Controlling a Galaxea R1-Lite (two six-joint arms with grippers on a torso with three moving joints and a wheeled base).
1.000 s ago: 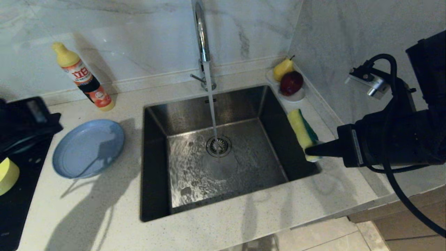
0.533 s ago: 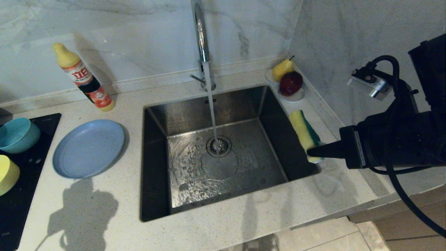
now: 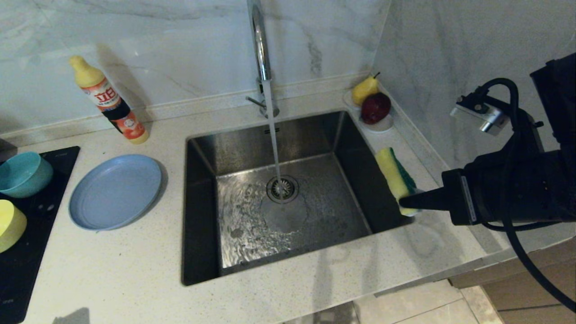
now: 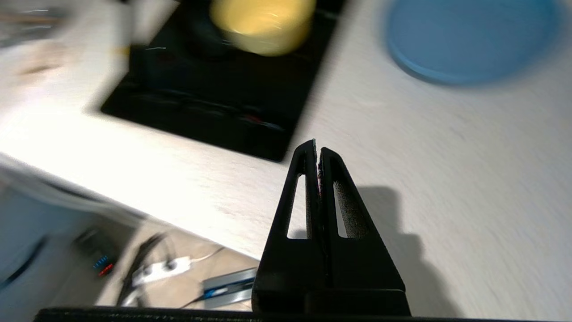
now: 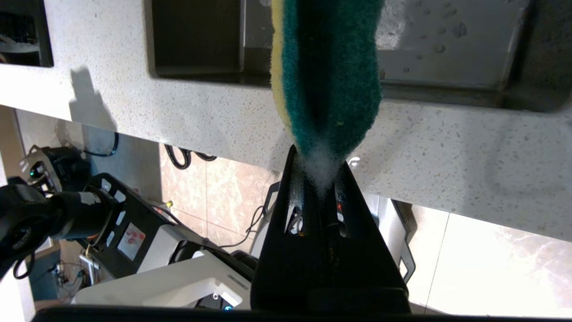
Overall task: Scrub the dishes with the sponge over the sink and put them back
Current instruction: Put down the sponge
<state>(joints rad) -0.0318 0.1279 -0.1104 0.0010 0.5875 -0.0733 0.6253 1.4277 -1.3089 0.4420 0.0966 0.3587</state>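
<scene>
Sponge (image 3: 397,179): clamped at one end between the closed fingers of the right gripper (image 3: 405,203), jutting beyond the tips over the sink (image 3: 204,148)'s right rim. Left gripper (image 4: 317,150): fingers pressed together, empty, above the counter left of the sink.

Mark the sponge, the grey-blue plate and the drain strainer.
sponge (image 3: 395,176), head view, yellow foam side.
grey-blue plate (image 3: 115,191), head view, centre of its flat face.
drain strainer (image 3: 282,188), head view, its middle.
</scene>
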